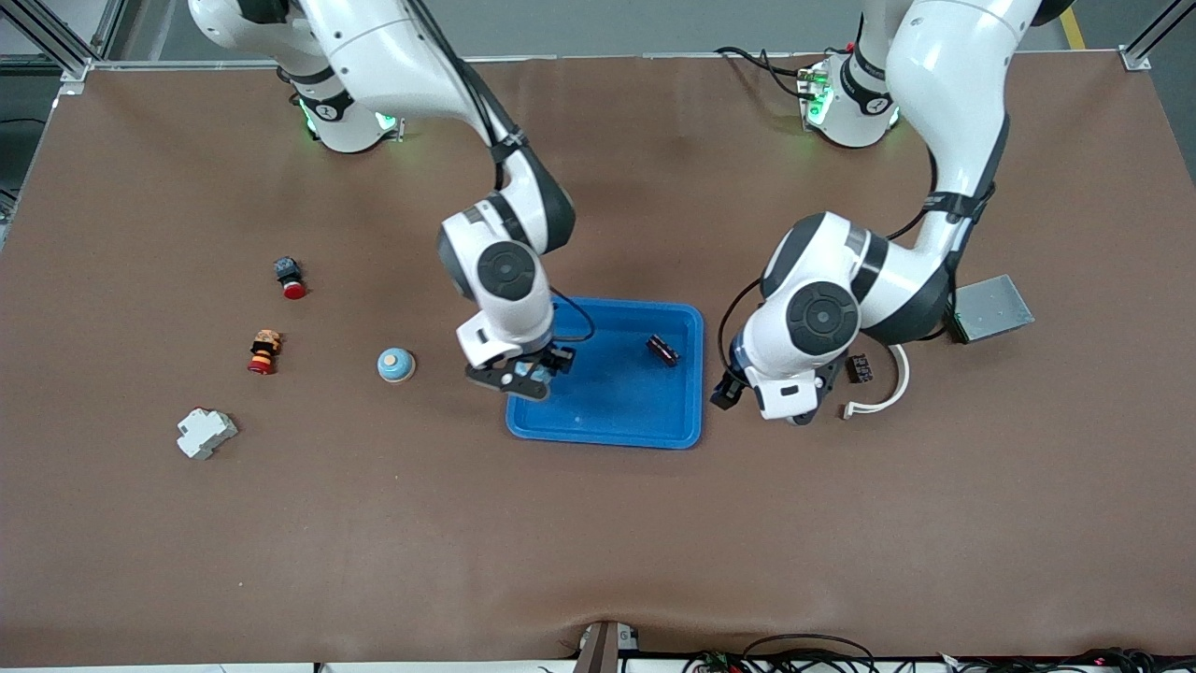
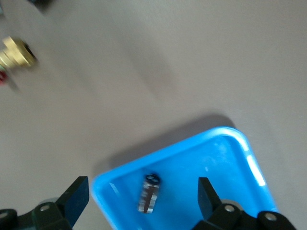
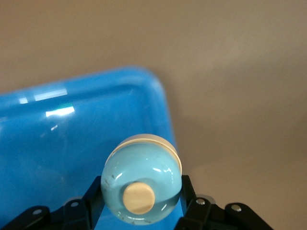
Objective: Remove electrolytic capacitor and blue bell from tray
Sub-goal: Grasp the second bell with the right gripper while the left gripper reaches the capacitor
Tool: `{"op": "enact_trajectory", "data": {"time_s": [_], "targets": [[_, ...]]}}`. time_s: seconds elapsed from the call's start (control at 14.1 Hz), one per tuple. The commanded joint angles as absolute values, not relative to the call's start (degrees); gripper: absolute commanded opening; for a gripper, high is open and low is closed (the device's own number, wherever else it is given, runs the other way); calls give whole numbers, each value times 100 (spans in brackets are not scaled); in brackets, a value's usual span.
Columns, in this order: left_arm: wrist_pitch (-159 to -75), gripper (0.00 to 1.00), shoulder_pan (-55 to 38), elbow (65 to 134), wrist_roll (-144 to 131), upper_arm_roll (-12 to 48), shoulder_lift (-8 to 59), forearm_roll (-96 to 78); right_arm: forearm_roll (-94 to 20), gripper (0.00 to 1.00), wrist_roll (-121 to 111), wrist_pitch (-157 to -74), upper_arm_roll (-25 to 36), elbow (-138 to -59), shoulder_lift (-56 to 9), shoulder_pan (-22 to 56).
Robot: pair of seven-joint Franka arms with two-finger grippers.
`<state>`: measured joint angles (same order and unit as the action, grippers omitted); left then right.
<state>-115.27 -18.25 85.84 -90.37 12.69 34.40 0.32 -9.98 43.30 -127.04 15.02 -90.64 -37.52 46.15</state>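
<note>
1. Tray: a blue, shallow one lies mid-table between the two arms.
2. Capacitor: a small dark cylinder lies on its side in the tray, in the corner toward the left arm's end and the robots' bases; the left wrist view shows it too.
3. Right gripper: it hangs over the tray's edge toward the right arm's end, fingers clamped on a pale blue bell with a cream button on top and a cream base ring.
4. Left gripper: it hangs over bare table just beside the tray's edge toward the left arm's end, fingers spread wide with nothing between them.
5. Second blue bell: it sits on the table toward the right arm's end, apart from the tray.
6. Other parts at that end: a red-capped push button, a red and orange striped part and a white plastic block.
7. Near the left arm: a grey metal box, a small dark connector and a white curved strip.
</note>
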Motion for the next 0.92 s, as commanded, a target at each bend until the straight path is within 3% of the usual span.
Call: {"op": "enact_trajectory", "data": {"time_s": [0.0,0.35,0.85], "targets": [[-11952,100,-2100,8420,-9780,1231,3638,-9,-905,0,3536,-12674,1397,-9588,-3244,4176],[-12339,100,-2513,8420,-10028,1169,3875,70,-914,0,2147,-12761,1389,-9765,-3129,3421],[-12428,100,-2838,8499,-10274,1178,4253,624,-967,0,1169,-13473,1362,-9782,-3453,2865]]}}
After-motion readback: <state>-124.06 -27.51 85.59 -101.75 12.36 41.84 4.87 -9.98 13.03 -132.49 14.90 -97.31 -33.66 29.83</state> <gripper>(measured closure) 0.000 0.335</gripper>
